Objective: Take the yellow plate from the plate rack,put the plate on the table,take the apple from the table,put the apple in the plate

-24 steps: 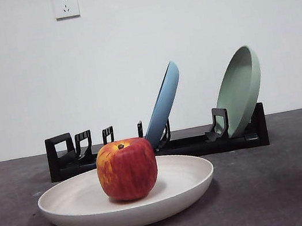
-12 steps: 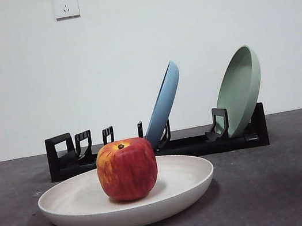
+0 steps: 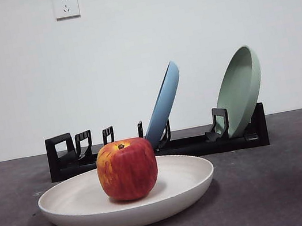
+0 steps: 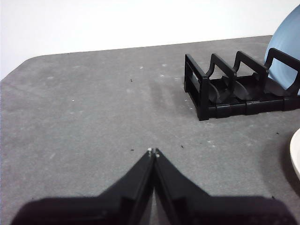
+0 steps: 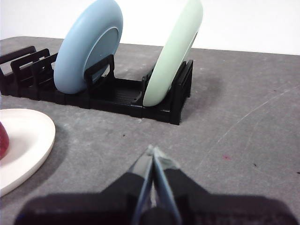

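Where the front view looks level across the dark grey, mottled surface (image 3: 294, 193), the red apple (image 3: 127, 170), streaked yellow-orange with a dark stem dimple, sits in the yellow plate (image 3: 187, 185), a matte, cream-coloured, shallow round with a raised rim. Behind stands the long black plate rack (image 3: 195, 145), its slotted holders propping a tilted blue plate (image 3: 164, 105) and a pale green plate (image 3: 241, 88). Two wall sockets (image 3: 65, 5) sit high on the white wall.

In the left wrist view, the left end effector (image 4: 153, 153) hangs over bare surface, its jaws pressed together, near the rack's vacant end.

In the right wrist view, the right end effector (image 5: 151, 152) likewise has its jaws together, holding nothing, just in front of the green plate's end of the rack, with the cream plate's rim to one side.
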